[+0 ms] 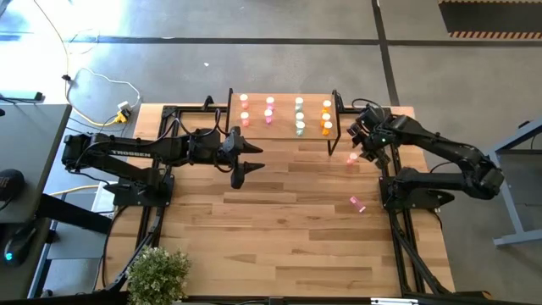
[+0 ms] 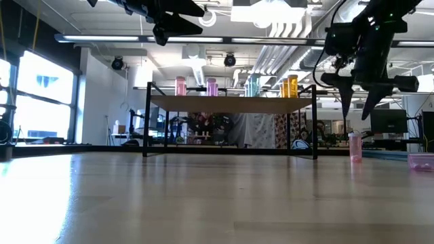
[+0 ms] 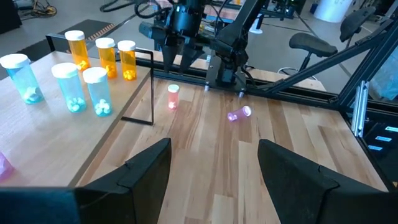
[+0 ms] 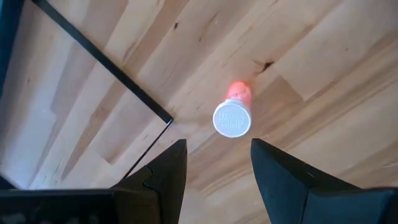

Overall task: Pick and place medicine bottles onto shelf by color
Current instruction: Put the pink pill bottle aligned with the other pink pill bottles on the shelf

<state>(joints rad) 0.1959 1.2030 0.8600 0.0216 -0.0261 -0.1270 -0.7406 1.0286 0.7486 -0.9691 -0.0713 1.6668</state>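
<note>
A pink bottle (image 1: 357, 204) lay tipped near the table's right edge. Farther in, another, the upright bottle (image 4: 232, 117), stood just off the shelf's (image 1: 284, 134) right end, under the right gripper (image 4: 216, 163), parted and empty. Light and slick, it probably wanted gripping mid-body. The left gripper (image 3: 213, 163) hung open.

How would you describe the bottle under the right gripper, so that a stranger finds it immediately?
Start at the shelf at the table's far side, then look just past its right end. There one pink bottle stands upright on the tabletop, directly under the right gripper. The only other pink bottle off the shelf lies on its side.
</note>
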